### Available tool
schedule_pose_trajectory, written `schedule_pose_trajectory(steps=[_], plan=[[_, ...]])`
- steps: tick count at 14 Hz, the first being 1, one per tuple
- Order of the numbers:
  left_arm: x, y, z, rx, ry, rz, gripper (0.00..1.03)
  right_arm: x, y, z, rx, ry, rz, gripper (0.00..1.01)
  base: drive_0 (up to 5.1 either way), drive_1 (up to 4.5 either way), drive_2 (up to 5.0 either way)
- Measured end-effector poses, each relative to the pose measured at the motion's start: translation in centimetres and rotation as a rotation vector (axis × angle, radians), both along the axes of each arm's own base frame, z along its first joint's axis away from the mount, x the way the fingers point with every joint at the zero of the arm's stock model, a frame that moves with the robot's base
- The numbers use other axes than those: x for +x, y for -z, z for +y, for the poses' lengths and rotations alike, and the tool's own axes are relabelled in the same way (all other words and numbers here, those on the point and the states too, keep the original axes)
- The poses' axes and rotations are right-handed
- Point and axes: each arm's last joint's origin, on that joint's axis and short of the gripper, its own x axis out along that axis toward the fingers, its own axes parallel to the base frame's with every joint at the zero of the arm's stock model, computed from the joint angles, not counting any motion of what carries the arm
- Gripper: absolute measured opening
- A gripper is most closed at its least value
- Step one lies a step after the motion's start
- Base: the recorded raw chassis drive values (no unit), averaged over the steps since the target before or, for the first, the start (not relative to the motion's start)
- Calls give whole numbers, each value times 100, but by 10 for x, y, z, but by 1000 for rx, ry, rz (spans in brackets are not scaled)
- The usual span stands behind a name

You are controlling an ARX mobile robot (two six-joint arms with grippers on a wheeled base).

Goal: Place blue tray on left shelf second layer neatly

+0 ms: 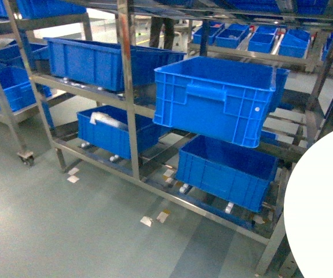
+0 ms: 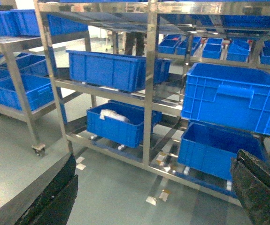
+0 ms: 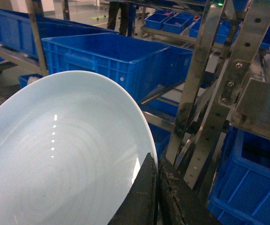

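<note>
Pale sky-blue and glossy, the round plastic blue tray (image 3: 64, 154) fills the right wrist view from about six to ten o'clock, its raised rim pinched at five o'clock between the two black fingers (image 3: 142, 199) of the right gripper (image 3: 157, 194), which are closed on the rim. In the head view the same tray (image 1: 319, 208) shows only as a washed-out whitish disc at four o'clock, cut off by the right and lower edges; the gripper holding it is out of sight there.

Beyond the tray stands the silver-grey steel rack (image 1: 125, 87) with slim uprights. Its second layer (image 1: 91, 90) runs from nine o'clock towards the centre of the head view and carries a long dark-blue ribbed plastic crate (image 1: 105, 61). A larger dark-blue crate (image 1: 215, 98) sits tilted at the centre, and two more crates (image 1: 227, 168) rest on the bottom tier, the left one (image 1: 117, 130) holding something white that is hard to make out. The tray is well apart from the second layer.

The left gripper (image 2: 156, 197) appears in the left wrist view only as two black fingers (image 2: 55, 197) at seven and five o'clock, spread wide with nothing between them; their bases are cut off by the frame.

At twelve o'clock, a person's dark trouser legs (image 1: 162, 32) stand behind the rack, the body hidden above.
</note>
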Motion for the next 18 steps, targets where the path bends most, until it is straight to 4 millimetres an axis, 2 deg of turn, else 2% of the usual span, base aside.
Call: schedule_pose_trajectory(steps=[13,18], plan=[[0,1,0,0,2,8,98,0,-1,0,0,2,-3,2,-149,284,-582],[0,0,0,0,0,1,98,0,-1,0,0,2,-4,2,7,7,7]])
